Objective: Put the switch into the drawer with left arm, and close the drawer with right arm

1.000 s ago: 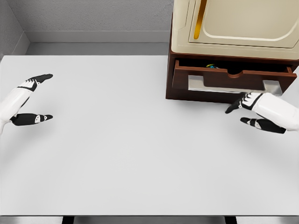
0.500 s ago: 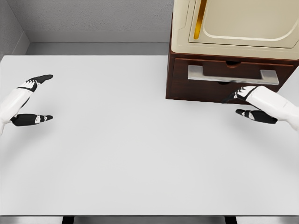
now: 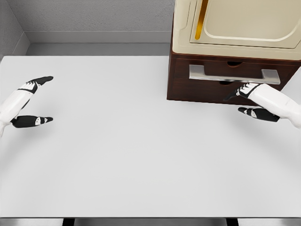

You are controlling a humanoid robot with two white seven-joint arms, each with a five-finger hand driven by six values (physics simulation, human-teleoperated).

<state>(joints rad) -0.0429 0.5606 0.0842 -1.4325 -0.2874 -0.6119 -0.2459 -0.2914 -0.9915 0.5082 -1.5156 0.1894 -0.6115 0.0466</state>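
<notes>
While my right hand (image 3: 254,101) sits up against the front of the dark wooden cabinet (image 3: 188,89), the drawer (image 3: 225,70) reads as flush with that front, its pale metal handle (image 3: 234,74) running across just above my knuckles. My right fingers (image 3: 237,93) are spread, one black fingertip reaching toward the wood below the handle, though I cannot tell whether it touches; my thumb lies lower and apart, over the white table (image 3: 117,150). Nothing is in that hand. Over on the far side, my left hand (image 3: 26,101) hangs above the table's left edge, well apart from the cabinet, fingers relaxed and open, index stretched up and away, thumb pointing right beneath it, and nothing between them. On top of the cabinet stands a cream-coloured appliance (image 3: 240,26) with a rounded panel and a yellow strip down its left part. As for the switch, I see no sign of it on the table or in either hand; with the drawer front closed, whatever lies inside is hidden from me. Grey wall (image 3: 94,16) runs behind the table.
</notes>
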